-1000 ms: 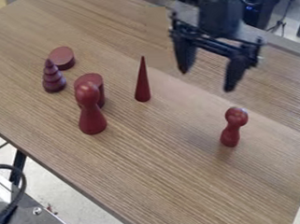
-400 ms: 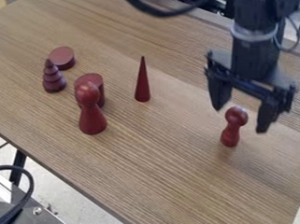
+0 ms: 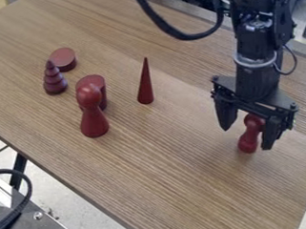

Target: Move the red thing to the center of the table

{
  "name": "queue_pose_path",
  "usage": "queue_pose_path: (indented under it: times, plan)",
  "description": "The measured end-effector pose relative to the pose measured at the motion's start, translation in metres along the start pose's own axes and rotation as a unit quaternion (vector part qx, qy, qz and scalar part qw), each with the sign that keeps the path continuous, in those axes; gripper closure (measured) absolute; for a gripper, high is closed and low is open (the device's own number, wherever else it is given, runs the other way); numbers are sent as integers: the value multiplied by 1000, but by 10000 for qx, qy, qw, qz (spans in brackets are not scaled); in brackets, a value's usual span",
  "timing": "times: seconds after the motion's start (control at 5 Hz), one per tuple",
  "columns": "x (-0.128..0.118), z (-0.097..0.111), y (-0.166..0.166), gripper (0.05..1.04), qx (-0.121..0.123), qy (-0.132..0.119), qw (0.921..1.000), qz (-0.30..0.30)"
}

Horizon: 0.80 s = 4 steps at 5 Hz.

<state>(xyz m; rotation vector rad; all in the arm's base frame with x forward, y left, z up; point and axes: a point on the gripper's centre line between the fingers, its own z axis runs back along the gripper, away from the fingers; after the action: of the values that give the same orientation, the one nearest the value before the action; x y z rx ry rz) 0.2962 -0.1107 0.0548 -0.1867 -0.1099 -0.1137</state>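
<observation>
My gripper (image 3: 246, 137) hangs low over the right part of the wooden table (image 3: 183, 167), open, one finger on each side of a small red round-headed piece (image 3: 249, 141). The piece stands on the table, closer to the right finger; I cannot tell if it touches that finger. The top of its head is partly covered by the gripper. Other red things stand to the left: a slim cone (image 3: 145, 88), a larger round-headed piece (image 3: 94, 119) and a cylinder (image 3: 97, 85) just behind it.
Near the table's left side are a ridged dark red cone (image 3: 54, 81) and a low red disc (image 3: 63, 59). A black cable loops down beside the arm at the top. The table's front edge runs diagonally from left to bottom.
My gripper has come down and to the right from the top, ending around the small red piece. That piece has shifted slightly to the right. The other red things stand where they were.
</observation>
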Motion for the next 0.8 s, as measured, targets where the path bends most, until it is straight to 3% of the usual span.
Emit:
queue_pose_path:
  times: [0.6,0.8]
  plan:
    - [7,-4,13,117,326,-180,9968,702]
    - [10,-4,12,417,384,-291,9956,805]
